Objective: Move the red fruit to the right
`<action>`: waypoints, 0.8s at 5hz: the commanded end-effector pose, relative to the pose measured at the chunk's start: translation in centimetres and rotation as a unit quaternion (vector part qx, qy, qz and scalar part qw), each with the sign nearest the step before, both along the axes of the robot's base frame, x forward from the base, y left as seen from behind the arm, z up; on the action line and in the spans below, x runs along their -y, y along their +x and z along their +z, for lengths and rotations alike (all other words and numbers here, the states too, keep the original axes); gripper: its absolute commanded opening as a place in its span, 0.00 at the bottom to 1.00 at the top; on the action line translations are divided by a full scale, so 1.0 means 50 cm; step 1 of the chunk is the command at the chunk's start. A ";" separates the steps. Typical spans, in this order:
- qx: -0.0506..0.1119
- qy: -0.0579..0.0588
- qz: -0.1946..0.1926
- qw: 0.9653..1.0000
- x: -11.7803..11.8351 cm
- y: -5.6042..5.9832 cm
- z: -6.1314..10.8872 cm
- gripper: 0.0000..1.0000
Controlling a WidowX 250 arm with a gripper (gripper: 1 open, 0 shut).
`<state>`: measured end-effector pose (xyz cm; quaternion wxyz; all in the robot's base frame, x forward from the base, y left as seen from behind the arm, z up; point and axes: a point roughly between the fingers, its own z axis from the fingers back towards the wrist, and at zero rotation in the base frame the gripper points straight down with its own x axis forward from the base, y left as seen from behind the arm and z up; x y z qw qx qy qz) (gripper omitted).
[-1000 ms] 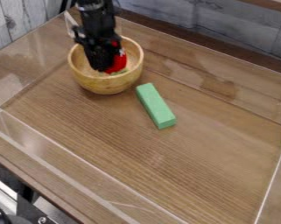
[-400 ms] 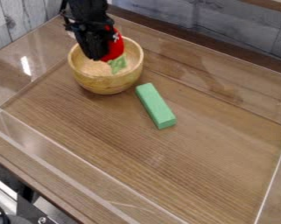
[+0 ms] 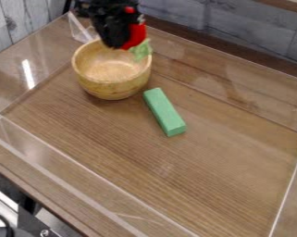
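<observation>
The pincer (image 3: 123,39) hides most of the red fruit (image 3: 138,35); its arm is cropped above.

Light is even and fairly bright, diffuse, seemingly from above. Pale glare streaks lie on the clear panel (image 3: 27,69) at nine o'clock and along the clear rim toward six o'clock. The table (image 3: 225,157) carries a soft sheen near its centre. The block (image 3: 165,112) casts only a thin, faint shadow; the bowl (image 3: 110,74) is evenly lit inside. The picture is low-resolution and soft overall, and the gripper (image 3: 119,32) at twelve o'clock is slightly smeared.
</observation>
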<state>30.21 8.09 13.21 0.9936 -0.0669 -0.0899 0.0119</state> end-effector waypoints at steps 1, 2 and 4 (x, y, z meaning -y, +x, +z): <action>0.031 0.010 0.036 0.999 0.045 -0.004 0.031 0.00; 0.033 0.010 0.063 0.997 0.116 -0.010 0.019 0.00; 0.034 0.016 0.014 0.999 0.203 0.003 -0.023 0.00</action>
